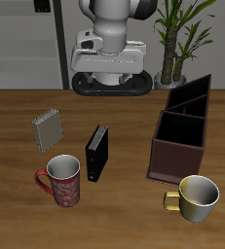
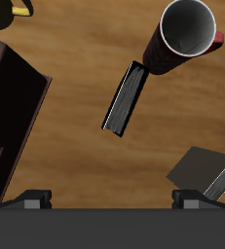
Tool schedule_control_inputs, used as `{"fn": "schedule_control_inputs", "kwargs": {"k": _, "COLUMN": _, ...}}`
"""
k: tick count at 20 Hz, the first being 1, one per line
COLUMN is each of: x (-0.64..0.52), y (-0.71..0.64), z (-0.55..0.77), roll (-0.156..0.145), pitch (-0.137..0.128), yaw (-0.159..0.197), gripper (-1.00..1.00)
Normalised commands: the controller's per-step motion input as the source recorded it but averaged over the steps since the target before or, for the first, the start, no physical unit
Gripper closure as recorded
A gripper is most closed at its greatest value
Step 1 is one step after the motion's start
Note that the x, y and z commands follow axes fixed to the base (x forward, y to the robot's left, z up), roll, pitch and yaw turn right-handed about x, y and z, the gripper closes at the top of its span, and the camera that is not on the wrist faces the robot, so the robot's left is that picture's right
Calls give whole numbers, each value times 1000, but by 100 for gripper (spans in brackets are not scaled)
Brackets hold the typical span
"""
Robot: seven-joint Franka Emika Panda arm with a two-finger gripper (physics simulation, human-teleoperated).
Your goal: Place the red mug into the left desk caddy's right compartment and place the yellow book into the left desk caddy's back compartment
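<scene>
The red mug [image 1: 63, 180] with a speckled pattern stands upright near the table's front edge; the wrist view shows its whitish inside [image 2: 187, 34]. The yellow book [image 1: 49, 127], thin and grey-tan, stands tilted farther back from the mug and also shows in the wrist view [image 2: 206, 170]. The left desk caddy [image 1: 174, 163], a long dark maroon box with black partitions, lies on the other side of the table, its edge in the wrist view [image 2: 12, 107]. My gripper [image 2: 114, 202] is open and empty, high above the table's back part, apart from all of these.
A black book with pale grey pages [image 1: 97, 153] stands between the red mug and the caddy, also in the wrist view [image 2: 127, 97]. A yellow and grey-white mug [image 1: 197, 197] stands in front of the caddy. A potted plant [image 1: 177, 39] stands behind the table.
</scene>
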Motion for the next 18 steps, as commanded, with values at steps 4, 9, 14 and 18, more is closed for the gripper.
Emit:
{"fn": "schedule_control_inputs", "kwargs": {"k": 4, "x": 142, "y": -63, "z": 124, "roll": 105, "pitch": -12, "yaw": -17, "gripper": -100}}
{"fn": "schedule_control_inputs", "kwargs": {"k": 9, "x": 245, "y": -192, "z": 50, "roll": 28, "pitch": 12, "yaw": 1, "gripper": -100}}
{"fn": "schedule_control_inputs", "kwargs": {"k": 14, "x": 324, "y": -232, "z": 9, "roll": -27, "pitch": -15, "yaw": -6, "gripper": -100}}
{"fn": "schedule_control_inputs", "kwargs": {"k": 18, "x": 279, "y": -109, "z": -10, "roll": -6, "pitch": -11, "yaw": 31, "gripper": -100}}
